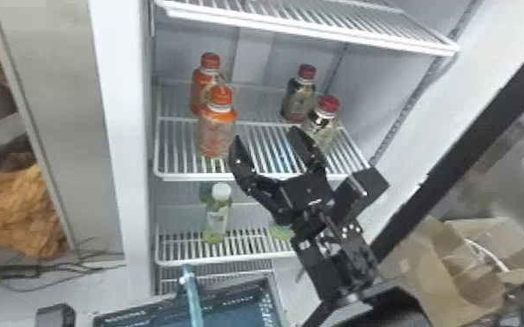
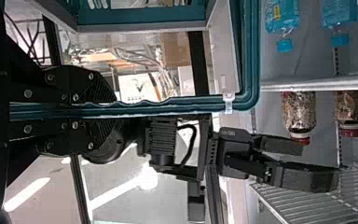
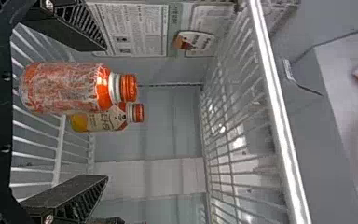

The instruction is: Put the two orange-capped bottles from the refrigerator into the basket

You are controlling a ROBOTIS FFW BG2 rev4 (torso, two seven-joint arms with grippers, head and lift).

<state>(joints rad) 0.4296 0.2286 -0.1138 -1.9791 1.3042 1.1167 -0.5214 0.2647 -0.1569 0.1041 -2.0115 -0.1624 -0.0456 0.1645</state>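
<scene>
Both orange-capped bottles [image 1: 216,130] are standing on the shelf [image 1: 187,176], awaiting transfer. Right pincer [image 1: 265,135] is hanging wide open, empty; left pincer [image 2: 109,109] is clamping the handle [image 2: 191,101] of the basket [image 2: 140,15].

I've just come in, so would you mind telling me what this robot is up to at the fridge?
The robot's left gripper is closed on the handle of the basket. Its right gripper is open and empty at the fridge shelf, close to the front orange-capped bottle. The other orange-capped bottle stands behind that one, so both are on the shelf and neither is in the basket yet.
</scene>
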